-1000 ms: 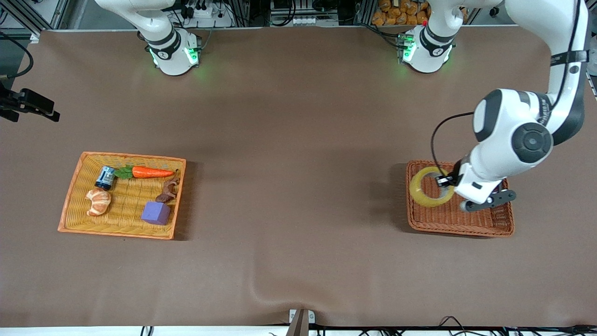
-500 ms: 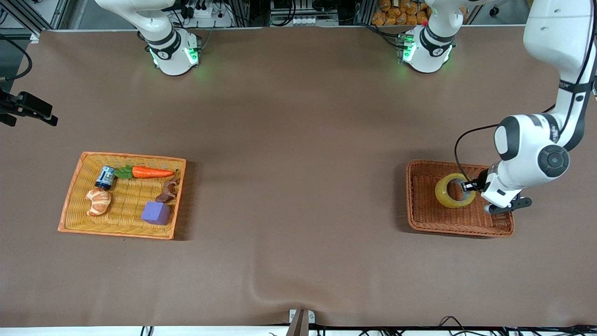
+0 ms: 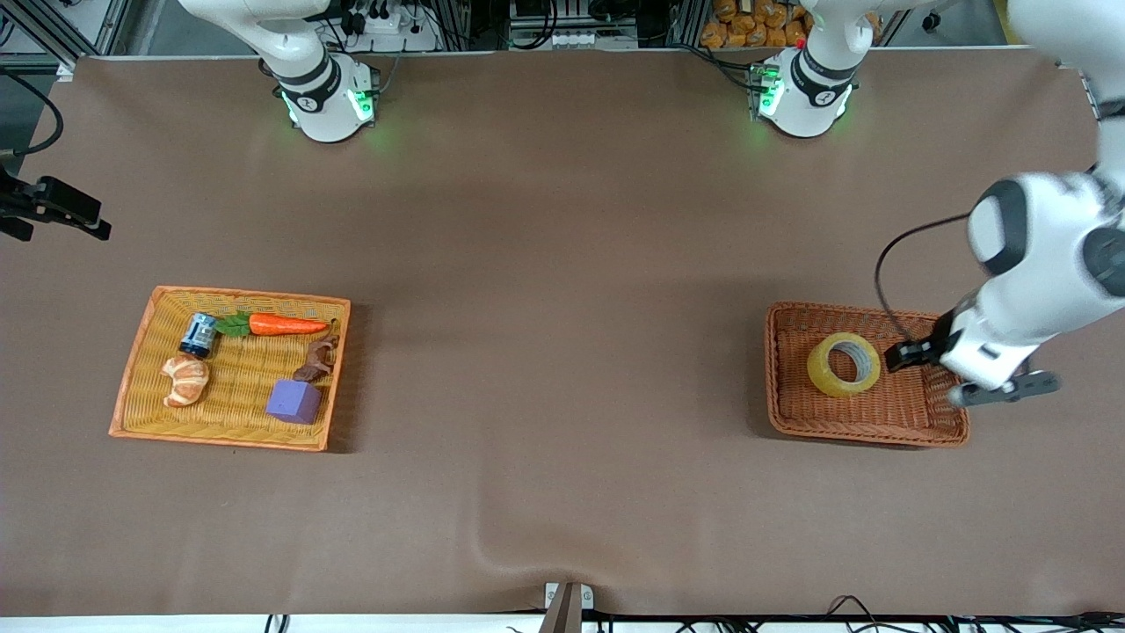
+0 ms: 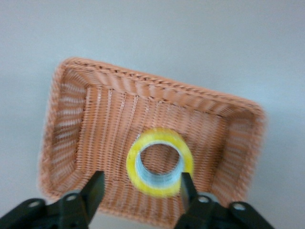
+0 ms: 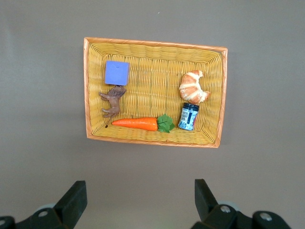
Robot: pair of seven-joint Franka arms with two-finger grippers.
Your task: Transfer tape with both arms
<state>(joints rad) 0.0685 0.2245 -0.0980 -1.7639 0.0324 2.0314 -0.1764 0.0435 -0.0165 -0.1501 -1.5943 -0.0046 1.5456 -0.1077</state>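
The tape (image 3: 828, 374), a yellowish roll with a pale core, lies in the brown wicker basket (image 3: 866, 435) at the left arm's end of the table. My left gripper (image 3: 903, 355) is open and empty, up over the basket's edge beside the tape and not touching it. In the left wrist view the tape (image 4: 158, 191) shows between the spread fingers of the left gripper (image 4: 141, 181), well below them, inside the basket (image 4: 157, 83). My right gripper (image 5: 140, 191) is open and empty, high over the table by the yellow basket (image 5: 152, 44).
The yellow basket (image 3: 141, 352) at the right arm's end holds a purple cube (image 3: 294, 401), a carrot (image 3: 286, 325), a croissant (image 3: 185, 379), a small blue can (image 3: 199, 334) and a brown figure (image 3: 318, 359). Bare brown tabletop lies between the two baskets.
My left gripper has let go of the tape, which now lies in the brown basket. The gripper has opened and drawn away toward the left arm's end. The right arm has barely moved.
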